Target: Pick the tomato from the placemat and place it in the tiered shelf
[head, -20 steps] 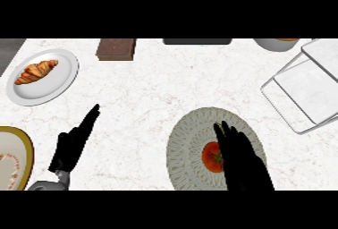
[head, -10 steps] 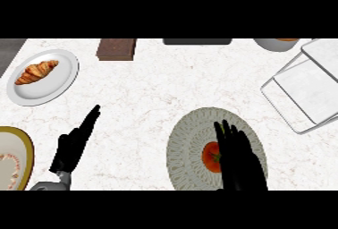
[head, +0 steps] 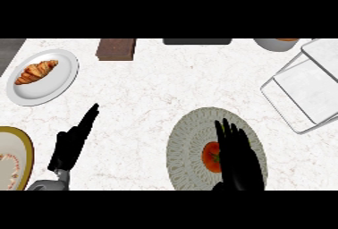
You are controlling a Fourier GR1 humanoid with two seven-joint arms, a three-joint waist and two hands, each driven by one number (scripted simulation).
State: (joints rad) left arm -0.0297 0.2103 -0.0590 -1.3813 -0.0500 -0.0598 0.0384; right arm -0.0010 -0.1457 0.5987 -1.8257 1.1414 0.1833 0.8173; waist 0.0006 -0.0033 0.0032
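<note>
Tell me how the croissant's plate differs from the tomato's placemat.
The plate is plain glossy white; the placemat is grey-green with a woven, ringed texture. The plate is smaller and lies far left; the placemat is larger, near the front, partly under the right hand. Both are round and hold food.

- One head view only, looking steeply down on the counter (head: 165, 89).
- Forearms enter from the lower edge, close under the camera.

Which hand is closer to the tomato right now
The right hand: it sits over the placemat, fingers straight, covering the tomato's right side. The left hand hovers open above the counter, far to the tomato's left.
</note>
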